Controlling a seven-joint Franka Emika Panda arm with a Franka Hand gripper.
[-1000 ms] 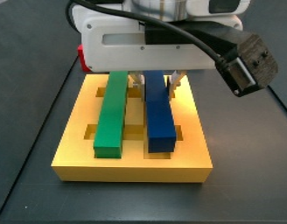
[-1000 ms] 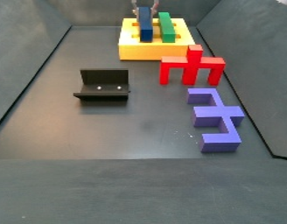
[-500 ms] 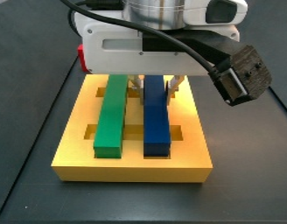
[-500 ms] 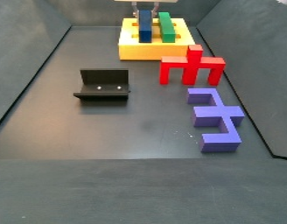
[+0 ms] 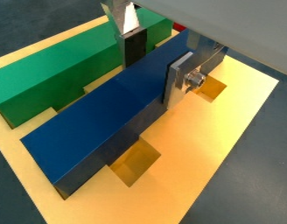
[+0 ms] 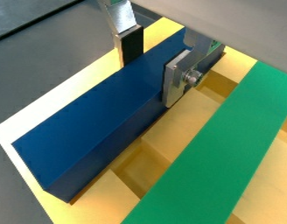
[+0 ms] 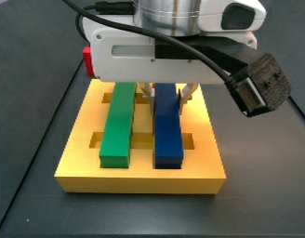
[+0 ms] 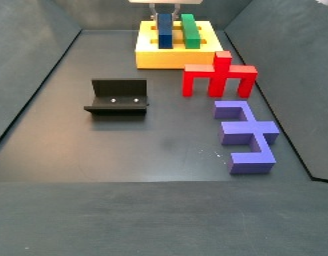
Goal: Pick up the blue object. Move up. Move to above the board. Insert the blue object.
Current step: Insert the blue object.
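Observation:
The blue object [image 7: 167,130] is a long blue bar lying in a groove of the yellow board [image 7: 140,177], beside the green bar [image 7: 118,121]. My gripper [image 7: 167,90] stands over the bar's middle with one finger on each side of it. In both wrist views the blue object [image 5: 105,122] [image 6: 94,131] fills the space between the dark pad [image 5: 132,48] and the silver finger plate [image 5: 178,79], so the gripper [image 5: 156,66] [image 6: 154,63] looks shut on it. In a side view the board [image 8: 160,58] is at the far end, with the gripper [image 8: 163,14] above it.
The dark fixture [image 8: 117,98] stands on the floor at mid left. A red piece [image 8: 218,78] sits just in front of the board and a purplish-blue piece [image 8: 247,135] lies nearer, on the right. Dark walls ring the floor.
The blue bar has come down from a slight tilt to lie level in the board's groove. The gripper has stayed around its middle.

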